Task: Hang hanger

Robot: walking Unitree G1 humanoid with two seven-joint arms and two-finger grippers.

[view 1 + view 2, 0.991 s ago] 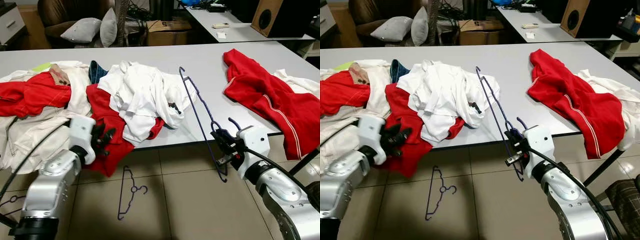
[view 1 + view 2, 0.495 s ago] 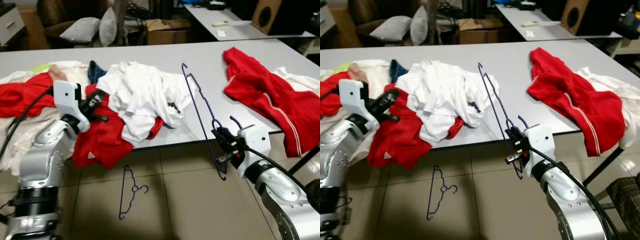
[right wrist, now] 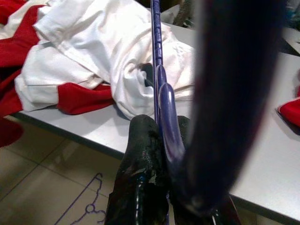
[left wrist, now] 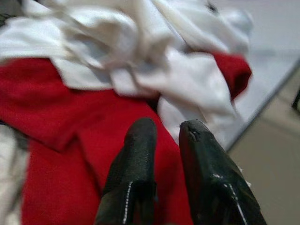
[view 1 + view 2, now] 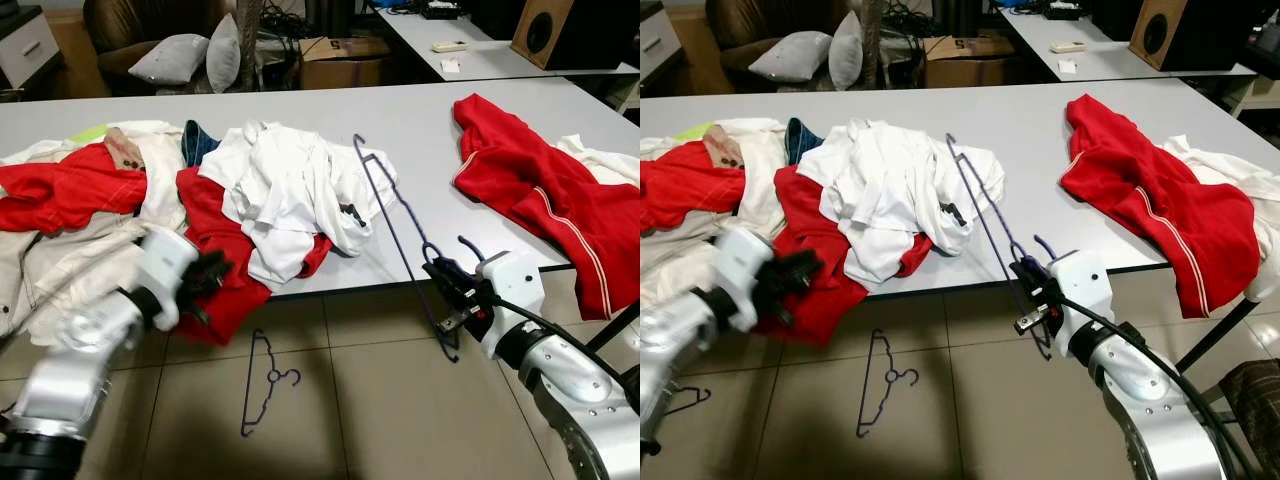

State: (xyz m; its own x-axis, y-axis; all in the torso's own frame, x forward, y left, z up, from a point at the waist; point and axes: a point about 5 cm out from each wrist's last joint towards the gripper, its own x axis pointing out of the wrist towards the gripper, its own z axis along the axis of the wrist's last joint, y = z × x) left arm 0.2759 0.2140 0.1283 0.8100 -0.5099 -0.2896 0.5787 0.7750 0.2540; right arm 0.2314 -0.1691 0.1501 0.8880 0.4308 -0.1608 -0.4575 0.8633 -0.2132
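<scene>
A thin blue hanger (image 5: 395, 225) leans from the grey table (image 5: 430, 120) down past its front edge. My right gripper (image 5: 447, 292) is shut on it near the hook. In the right wrist view the hanger's bar (image 3: 158, 79) runs up between the black fingers (image 3: 140, 154). My left gripper (image 5: 207, 277) is blurred at the table's front edge, against a red garment (image 5: 212, 240) that hangs over it. Its two fingers (image 4: 136, 150) stand close together above the red cloth with nothing between them. A second blue hanger (image 5: 263, 385) lies on the tiled floor.
A heap of white shirts (image 5: 290, 190) and red and beige clothes (image 5: 70, 190) covers the table's left half. Another red garment (image 5: 540, 200) drapes over the right end. Part of a third hanger (image 5: 680, 398) lies on the floor at far left.
My left arm rose toward the clothes pile, then dropped back down to the table's front edge. The right gripper has kept the hanger almost still.
</scene>
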